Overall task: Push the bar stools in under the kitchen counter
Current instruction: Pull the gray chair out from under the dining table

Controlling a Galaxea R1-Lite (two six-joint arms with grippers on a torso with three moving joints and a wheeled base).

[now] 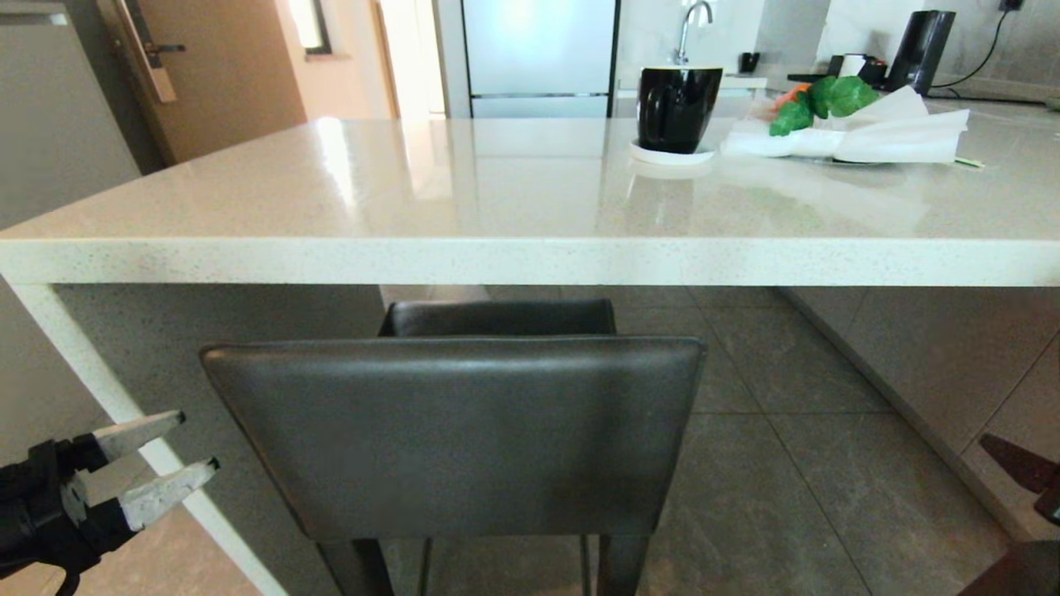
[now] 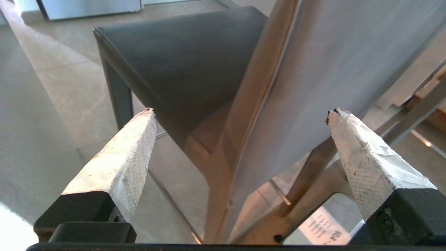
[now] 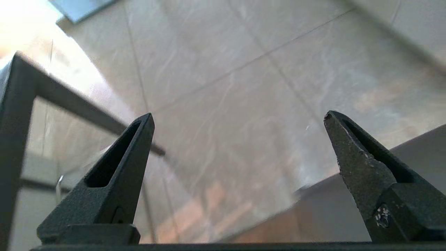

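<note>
We see near stool (image 1: 454,430) at worktop (image 1: 513,261) front edge, backrest out in front; its seat (image 1: 499,317) tucked beneath. Our left gripper (image 1: 157,459) spread wide, empty, low beside backrest's left side. Our right gripper (image 3: 238,118) splayed, empty, above floor tiles (image 3: 244,87).

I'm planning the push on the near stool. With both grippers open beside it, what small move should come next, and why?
Probably bring the left gripper and the right gripper inward to the near stool's backrest. Both are open and apart from it, at its two sides, and this stool's backrest stands outside the counter edge, while the seat is already farther in.
</note>
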